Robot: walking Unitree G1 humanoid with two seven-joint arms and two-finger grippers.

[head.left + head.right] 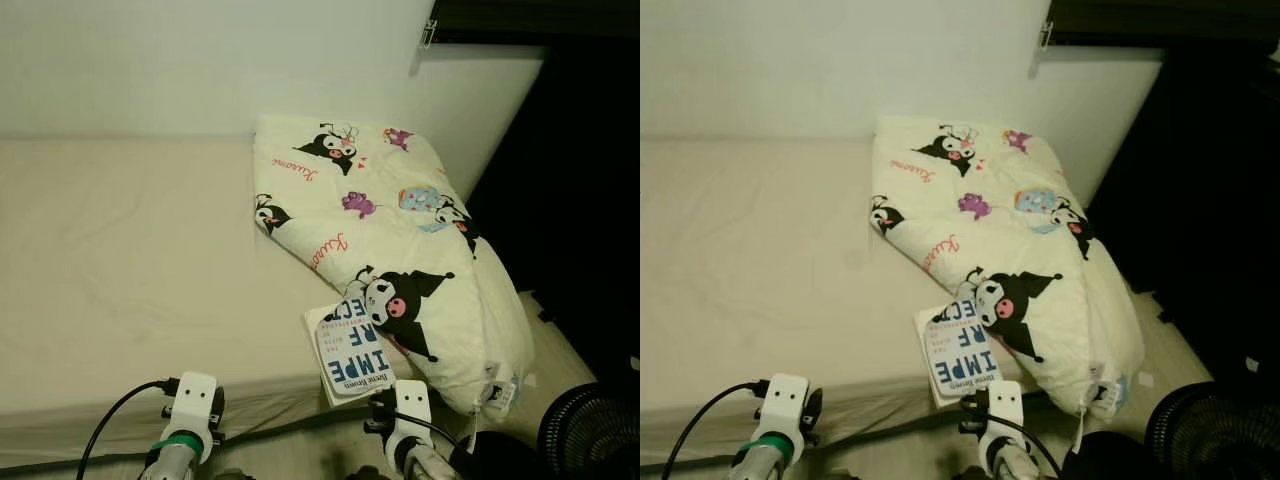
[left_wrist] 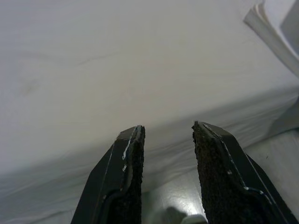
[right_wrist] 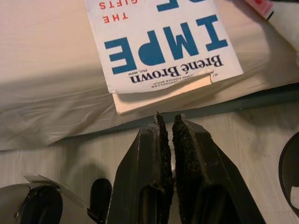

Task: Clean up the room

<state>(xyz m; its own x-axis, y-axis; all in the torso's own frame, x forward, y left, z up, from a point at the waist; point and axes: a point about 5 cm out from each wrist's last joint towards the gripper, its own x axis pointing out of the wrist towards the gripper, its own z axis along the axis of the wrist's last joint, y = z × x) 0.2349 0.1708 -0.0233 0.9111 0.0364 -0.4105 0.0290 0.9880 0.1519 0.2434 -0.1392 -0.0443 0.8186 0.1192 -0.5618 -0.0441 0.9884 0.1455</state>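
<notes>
1. We look down on a wide cream bed with a smooth sheet (image 1: 120,260). Its near edge runs across the low part of the head view, and most of the sheet from 9 o'clock to 12 o'clock is open room.
2. A white paperback book with big blue letters (image 1: 352,355) lies at 5 o'clock on the bed, right at the near edge. One corner pokes a little past the edge.
3. A puffy cream pillow with black cartoon figures (image 1: 390,240) lies from 12 o'clock down to 4 o'clock. Its low end rests on the far side of the book.
4. Our left gripper (image 2: 166,175) hangs low before the bed's edge at 7 o'clock. Its two black fingers (image 2: 119,182) stand apart with a clear gap, and they hold nothing.
5. Our right gripper (image 3: 168,135) sits just below the book's near edge at 6 o'clock. Its fingers are nearly closed with nothing between them. They are near the book, not touching it.
6. A round black fan with a wire grille (image 1: 590,430) stands on the floor at 4 o'clock, close to the pillow's low end.
7. A plain white wall (image 1: 200,60) closes the far side of the bed, and a dark gap lies at 3 o'clock.
</notes>
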